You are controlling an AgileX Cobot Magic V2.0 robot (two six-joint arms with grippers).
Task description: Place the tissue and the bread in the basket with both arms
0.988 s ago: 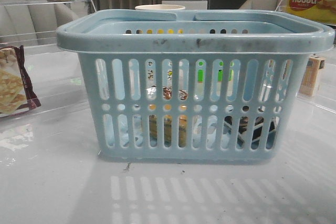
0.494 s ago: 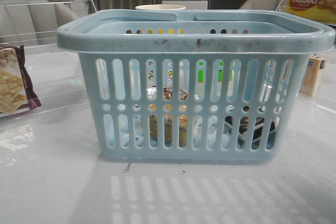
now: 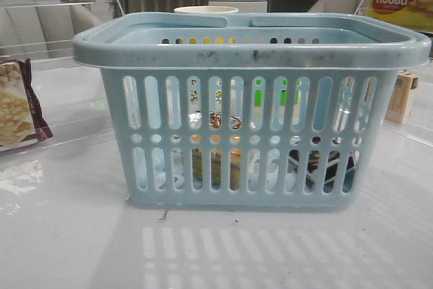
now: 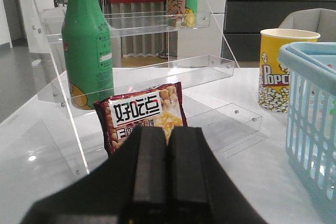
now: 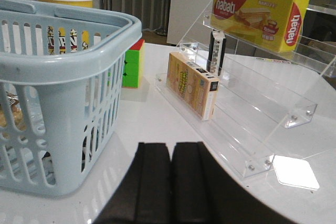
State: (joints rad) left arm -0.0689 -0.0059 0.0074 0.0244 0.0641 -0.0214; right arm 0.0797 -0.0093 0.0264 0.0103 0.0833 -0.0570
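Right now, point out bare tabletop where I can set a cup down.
Free: the table in front of the basket, and the strip between basket and cracker packet. Crowded: right of the basket, where the clear rack holds a small box.

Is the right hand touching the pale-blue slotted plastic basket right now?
Apart. The right wrist view shows bare white table between the shut right hand and the pale-blue slotted plastic basket.

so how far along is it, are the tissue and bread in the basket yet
Looks done. Through the basket slots, the golden-brown bread sits inside left of centre and the dark tissue pack low on the right. Nothing is in hand: the left gripper and right gripper are shut, empty and clear of the basket.
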